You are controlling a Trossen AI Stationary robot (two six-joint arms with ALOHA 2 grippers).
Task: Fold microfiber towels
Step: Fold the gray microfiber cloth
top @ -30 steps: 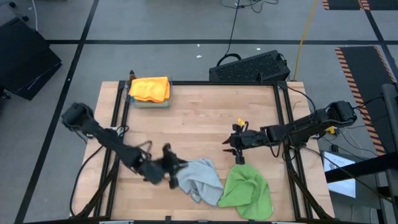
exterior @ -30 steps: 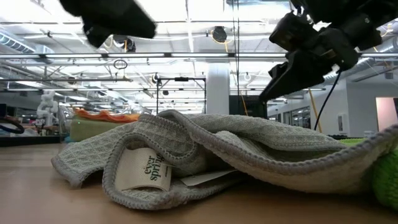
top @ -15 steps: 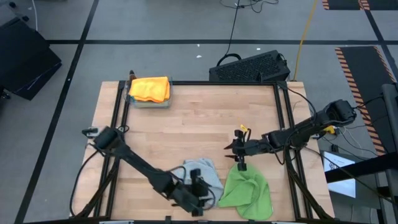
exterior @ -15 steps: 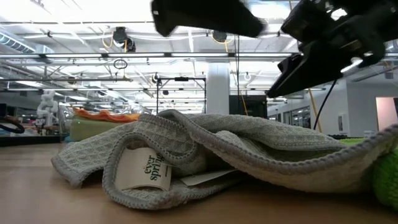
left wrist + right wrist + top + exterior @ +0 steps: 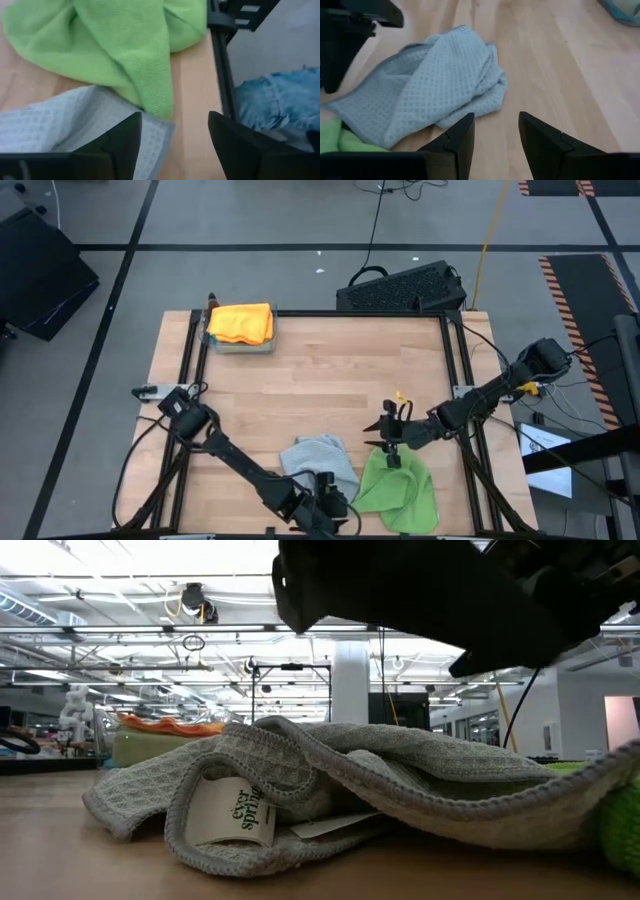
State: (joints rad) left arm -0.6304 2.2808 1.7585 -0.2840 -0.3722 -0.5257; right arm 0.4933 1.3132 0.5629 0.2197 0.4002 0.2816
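Done: we count a folded stack [image 5: 240, 325] at the bench's far left corner, orange towel on top; it rests on something paler, which we judge to be more folded towels.
Left to fold: grey towel [image 5: 320, 465] and green towel [image 5: 397, 490], both crumpled at the near edge and touching; a green fold overlaps the grey in the left wrist view.
Progress: we judge the task past halfway, two towels to go.
Left end effector [image 5: 325, 502]: at the near edge by the grey towel, jaws wide, holding nothing.
Right end effector [image 5: 392, 448]: above the green towel's far edge, jaws part open, nothing between them.
Hidden: the stack's lower layers cannot be counted; the blue towel is not visible by itself.
Low view: dark arm parts block the top; only the grey towel [image 5: 330, 790] reads clearly.
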